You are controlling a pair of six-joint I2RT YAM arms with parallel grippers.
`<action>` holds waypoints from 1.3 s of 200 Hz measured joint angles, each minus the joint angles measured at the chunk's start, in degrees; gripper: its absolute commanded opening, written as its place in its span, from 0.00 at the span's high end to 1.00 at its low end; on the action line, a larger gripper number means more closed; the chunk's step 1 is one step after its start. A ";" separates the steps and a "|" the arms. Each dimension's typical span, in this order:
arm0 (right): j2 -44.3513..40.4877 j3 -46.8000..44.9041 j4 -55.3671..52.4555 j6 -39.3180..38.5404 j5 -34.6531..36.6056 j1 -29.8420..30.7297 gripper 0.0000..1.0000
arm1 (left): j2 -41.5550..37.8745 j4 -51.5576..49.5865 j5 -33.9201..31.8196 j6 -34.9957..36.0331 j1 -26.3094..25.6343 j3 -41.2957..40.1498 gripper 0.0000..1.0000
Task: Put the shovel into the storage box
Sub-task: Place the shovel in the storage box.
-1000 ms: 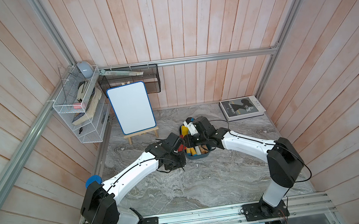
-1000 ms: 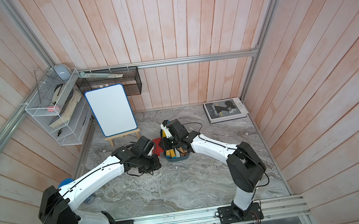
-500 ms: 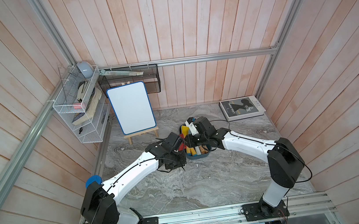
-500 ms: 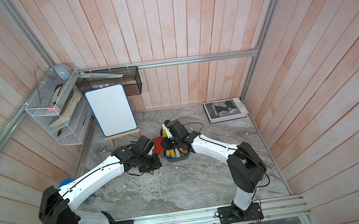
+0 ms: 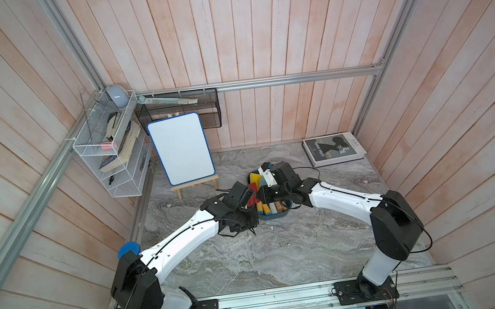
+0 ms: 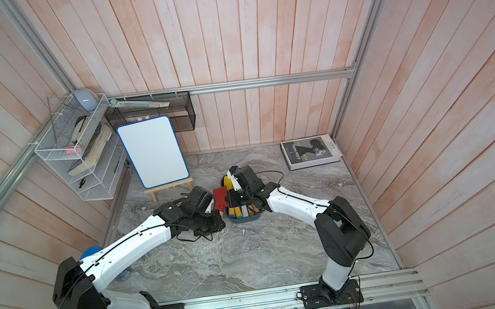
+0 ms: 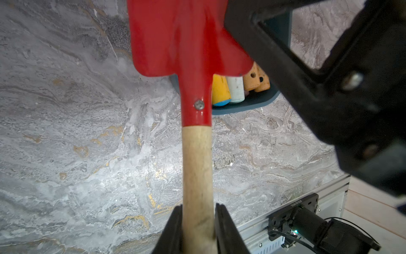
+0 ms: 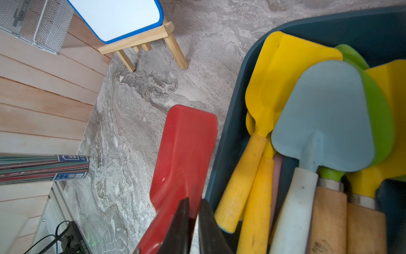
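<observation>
Now left gripper (image 7: 198, 207) clamps the shovel (image 7: 175, 39) handle, right gripper (image 8: 194, 201) pinches its blade, at storage box (image 6: 244, 221) nine o'clock.

The red shovel (image 8: 184, 154) shows its blade and wooden handle, over the marble table (image 8: 142, 88), just beside the outer wall of the teal box (image 8: 228, 123); whether it touches the wall is unclear. The right gripper (image 8: 194, 202) pinches the blade's near edge, a thin red strip between its black fingers (image 8: 181, 224). Inside the box lie yellow shovels (image 8: 276, 83), a blue shovel (image 8: 325, 118) with a white handle and a green shovel (image 8: 380, 123), overlapping. Farther off a whiteboard (image 8: 118, 15) leans on a wooden easel (image 8: 140, 39), beside a white rack (image 8: 39, 19)
</observation>
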 measured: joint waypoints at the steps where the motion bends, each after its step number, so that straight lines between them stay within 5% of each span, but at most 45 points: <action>1: 0.00 0.00 0.02 0.02 -0.07 0.00 0.91 | 0.00 0.00 -0.02 -0.02 0.00 0.00 0.99; 39: -0.35 -0.02 2.12 1.97 -0.92 -0.07 1.00 | 0.00 0.46 0.07 -0.61 -0.22 0.00 0.97; 66: -1.05 -0.59 2.64 2.32 -0.92 -0.42 1.00 | 0.00 1.27 0.46 -0.39 -0.24 0.00 0.59; 92: -1.86 -2.36 2.47 1.20 -1.01 -1.62 1.00 | -0.81 3.28 1.60 0.15 -0.33 -0.09 0.40; 189: -5.31 -5.68 2.05 -7.45 -9.66 -15.21 1.00 | -4.00 8.17 2.75 2.21 -0.33 -2.21 0.34; 260: 2.64 0.42 -1.33 -18.43 -14.25 -19.50 1.00 | -4.83 12.50 2.78 3.10 -0.33 -5.27 0.32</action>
